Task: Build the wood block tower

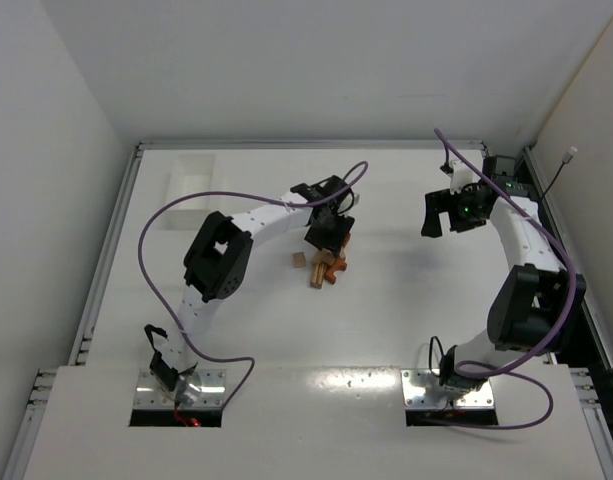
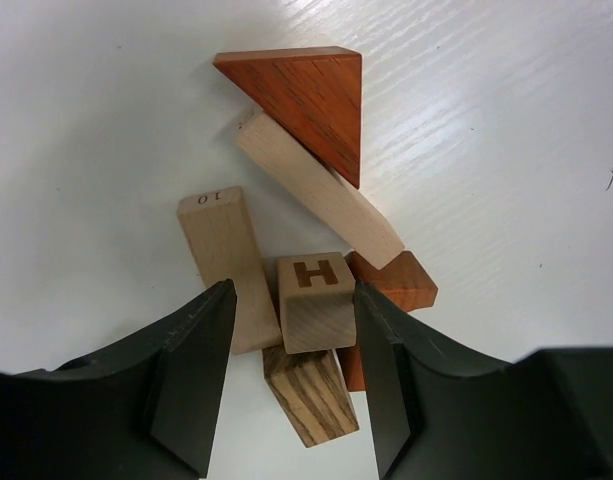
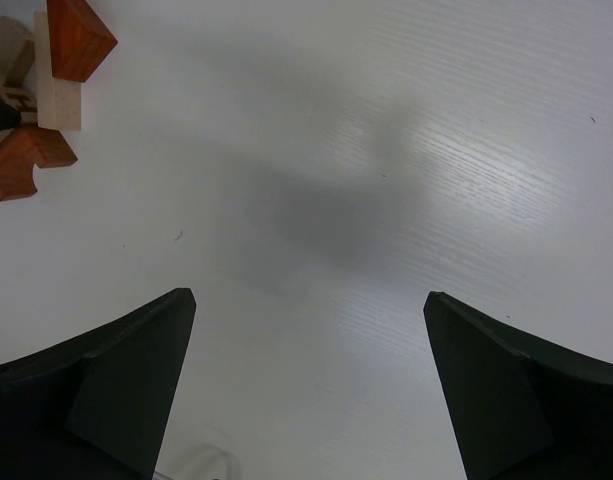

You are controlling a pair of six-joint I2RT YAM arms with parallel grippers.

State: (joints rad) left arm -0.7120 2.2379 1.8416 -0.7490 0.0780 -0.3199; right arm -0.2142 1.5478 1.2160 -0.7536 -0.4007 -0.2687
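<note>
The wood blocks lie in a loose pile (image 1: pixel 324 270) at mid table, with one tan cube (image 1: pixel 299 259) just left of it. No tower stands. My left gripper (image 1: pixel 326 235) hovers over the pile, open. In the left wrist view its fingers (image 2: pixel 295 292) straddle a tan cube marked H (image 2: pixel 314 300), which lies against the right finger with a gap at the left one. Around it are a striped block (image 2: pixel 308 390), a tan bar marked 10 (image 2: pixel 224 260), a long tan bar (image 2: pixel 316 190), a reddish wedge (image 2: pixel 306 95) and a reddish block (image 2: pixel 401 285). My right gripper (image 1: pixel 441 212) is open and empty.
A faint white tray (image 1: pixel 191 190) sits at the back left. The right wrist view shows bare white table under the open fingers (image 3: pixel 308 300), with the pile's reddish wedge (image 3: pixel 76 35) at the top left corner. Walls close the table's far and side edges.
</note>
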